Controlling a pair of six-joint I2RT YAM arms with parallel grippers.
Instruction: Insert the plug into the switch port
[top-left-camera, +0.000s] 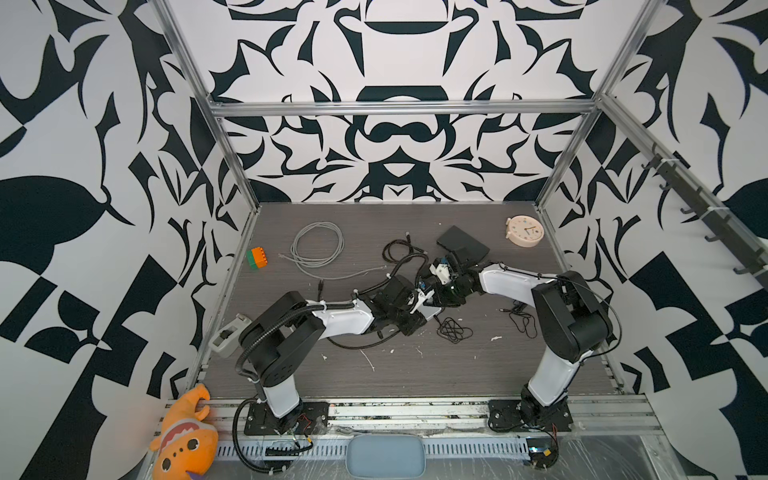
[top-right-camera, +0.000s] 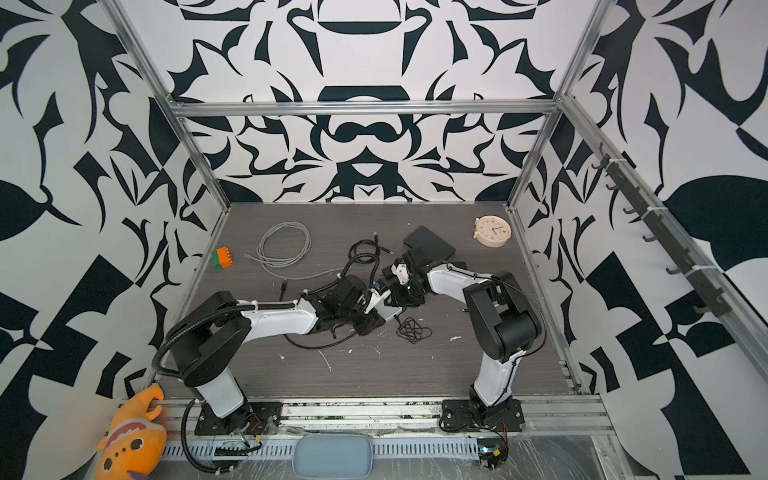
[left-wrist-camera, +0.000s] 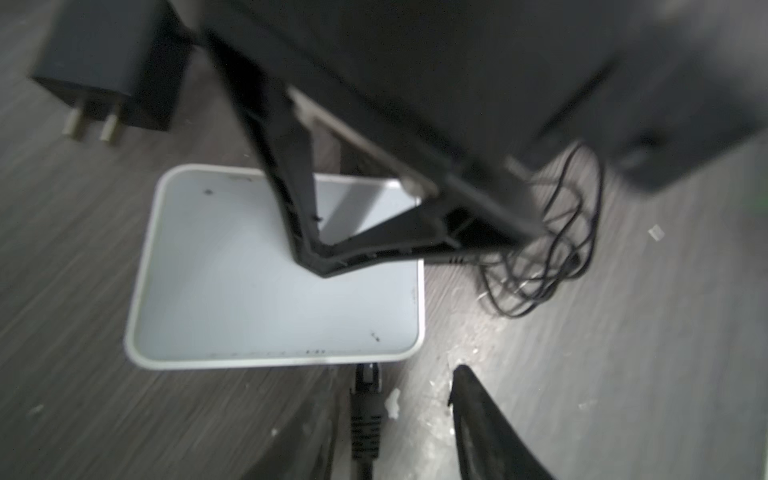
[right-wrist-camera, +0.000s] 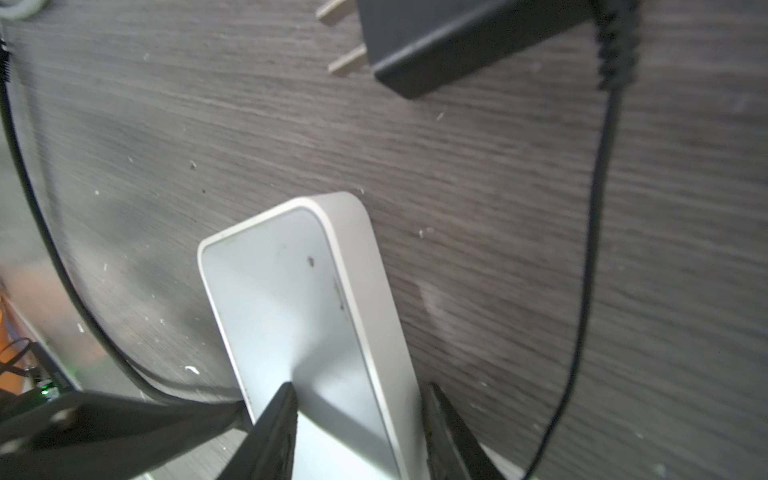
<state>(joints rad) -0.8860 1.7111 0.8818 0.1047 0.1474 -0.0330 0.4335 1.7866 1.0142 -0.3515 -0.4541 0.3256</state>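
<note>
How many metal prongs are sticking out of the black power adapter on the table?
2. Both jut side by side from one end of the power adapter: one prong, and the second prong right beside it. No more seem hidden.

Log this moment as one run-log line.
left gripper: open, astride plug | plug: tip at switch edge, seems seated | right gripper: straddles switch edge, grip unclear
</note>
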